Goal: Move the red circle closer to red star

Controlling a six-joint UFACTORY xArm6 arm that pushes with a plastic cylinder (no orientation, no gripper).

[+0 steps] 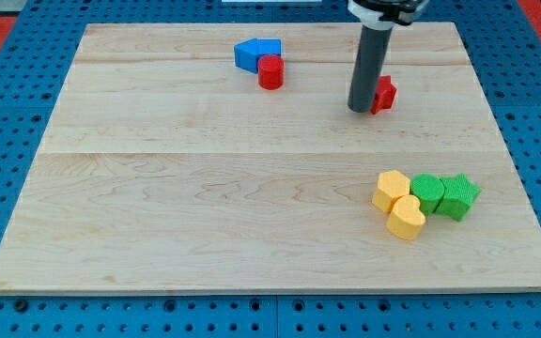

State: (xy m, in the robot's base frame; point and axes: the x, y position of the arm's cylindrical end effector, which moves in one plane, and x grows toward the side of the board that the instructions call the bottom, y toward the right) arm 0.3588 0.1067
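The red circle [270,72] stands near the view's top centre, touching the lower right of a blue block [255,53]. The red star [383,94] lies to the view's right of it, partly hidden behind my rod. My tip [361,109] rests on the board right against the star's left side, well to the right of the red circle.
A wooden board [205,188] lies on a blue perforated table. At the lower right sit a yellow hexagon-like block [392,191], a yellow rounded block [406,218], a green rounded block [428,192] and a green star-like block [458,196], clustered together.
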